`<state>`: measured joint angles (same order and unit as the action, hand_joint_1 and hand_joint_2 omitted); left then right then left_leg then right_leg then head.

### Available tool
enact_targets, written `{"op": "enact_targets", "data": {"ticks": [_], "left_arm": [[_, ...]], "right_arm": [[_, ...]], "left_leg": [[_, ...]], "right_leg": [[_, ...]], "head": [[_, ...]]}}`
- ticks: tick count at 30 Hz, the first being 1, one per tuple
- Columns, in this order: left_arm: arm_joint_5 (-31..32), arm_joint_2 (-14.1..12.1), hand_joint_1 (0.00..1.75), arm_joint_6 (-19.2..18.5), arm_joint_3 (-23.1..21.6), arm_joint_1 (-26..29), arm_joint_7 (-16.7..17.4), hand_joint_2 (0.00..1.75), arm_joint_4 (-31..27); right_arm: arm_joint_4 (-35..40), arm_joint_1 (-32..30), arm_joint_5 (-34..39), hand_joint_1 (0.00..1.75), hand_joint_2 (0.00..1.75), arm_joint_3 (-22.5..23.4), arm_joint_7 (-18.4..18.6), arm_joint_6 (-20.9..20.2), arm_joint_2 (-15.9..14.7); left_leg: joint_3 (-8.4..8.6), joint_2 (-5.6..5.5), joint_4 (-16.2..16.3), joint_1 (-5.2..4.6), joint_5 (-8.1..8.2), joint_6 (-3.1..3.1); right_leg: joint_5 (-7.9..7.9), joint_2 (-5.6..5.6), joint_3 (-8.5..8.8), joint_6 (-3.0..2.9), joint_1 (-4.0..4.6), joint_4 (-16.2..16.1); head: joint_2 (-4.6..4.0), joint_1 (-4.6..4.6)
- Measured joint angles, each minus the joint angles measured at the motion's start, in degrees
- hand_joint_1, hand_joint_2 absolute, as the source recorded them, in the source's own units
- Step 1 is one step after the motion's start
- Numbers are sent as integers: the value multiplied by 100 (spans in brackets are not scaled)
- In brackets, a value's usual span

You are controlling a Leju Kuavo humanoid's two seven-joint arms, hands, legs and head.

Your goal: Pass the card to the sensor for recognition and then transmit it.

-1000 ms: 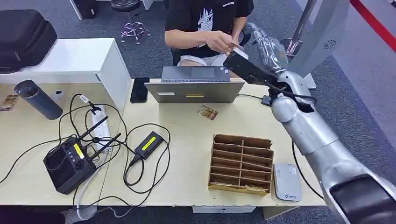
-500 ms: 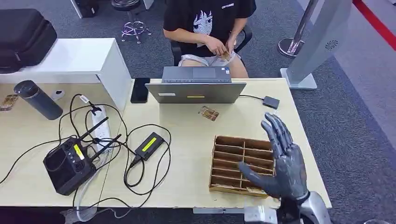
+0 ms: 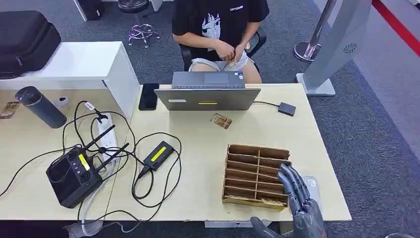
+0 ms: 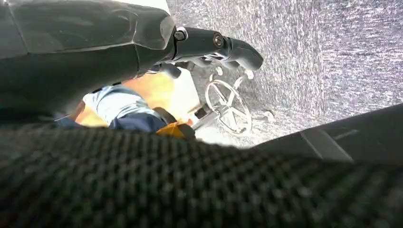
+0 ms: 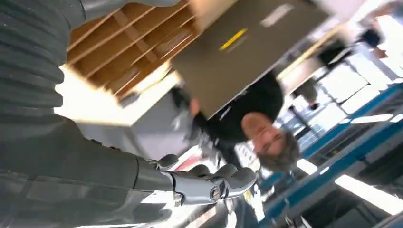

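fingers together, our empty right hand (image 3: 299, 206) hovered beside the wooden organizer (image 3: 255, 174); we judged aiming squarely at its card (image 3: 272, 202) wisest; left hand unclear.

The floor (image 3: 376, 134) is dark grey-blue carpet, with a red stripe (image 3: 396, 20) crossing its far right corner. A long pale wooden table (image 3: 208, 148) runs across the room. At its far left side stands a white cabinet (image 3: 84, 64), and a black padded case (image 3: 25, 39) sits on top of it. Beyond the table a person sits on a dark chair (image 3: 257, 39), and behind them is the chrome star base of a stool (image 3: 141, 32). To the right a tilted silver-grey pillar (image 3: 341, 44) rises from a flat base beside a chrome post (image 3: 309, 47). The light is bright and even. The right wrist view shows blurred bright panels (image 5: 361, 99), perhaps windows or lights.
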<state>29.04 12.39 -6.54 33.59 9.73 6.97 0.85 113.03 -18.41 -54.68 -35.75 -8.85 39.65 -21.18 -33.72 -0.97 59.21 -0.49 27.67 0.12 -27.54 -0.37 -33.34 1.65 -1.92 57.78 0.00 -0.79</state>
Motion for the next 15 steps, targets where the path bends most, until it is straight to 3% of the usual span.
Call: {"op": "enact_targets", "data": {"ticks": [5, 8, 15], "left_arm": [[151, -26, 0, -18, -35, 1, 0, 175, -31], [221, -61, 0, -28, -140, 0, 0, 175, -37], [243, -109, 0, -39, -313, -2, 0, 175, -44]], "right_arm": [[-543, -111, -2010, 0, 175, 491, 1346, 0, 96], [-910, -102, -2473, 0, 175, 550, 2161, -55, 59], [-1443, -20, -2191, 0, 175, 561, 2697, -249, -218]], "left_leg": [[4, -3, 0, -7, -1, 2], [4, -3, 0, -10, -1, 2], [4, -3, 0, -15, 2, 8]], "right_leg": [[1, 0, 3, 3, -7, 0], [1, -1, 4, 4, -11, 0], [0, -1, 3, 6, -14, 0]], "head": [[0, 0], [0, 0], [0, 0]]}}
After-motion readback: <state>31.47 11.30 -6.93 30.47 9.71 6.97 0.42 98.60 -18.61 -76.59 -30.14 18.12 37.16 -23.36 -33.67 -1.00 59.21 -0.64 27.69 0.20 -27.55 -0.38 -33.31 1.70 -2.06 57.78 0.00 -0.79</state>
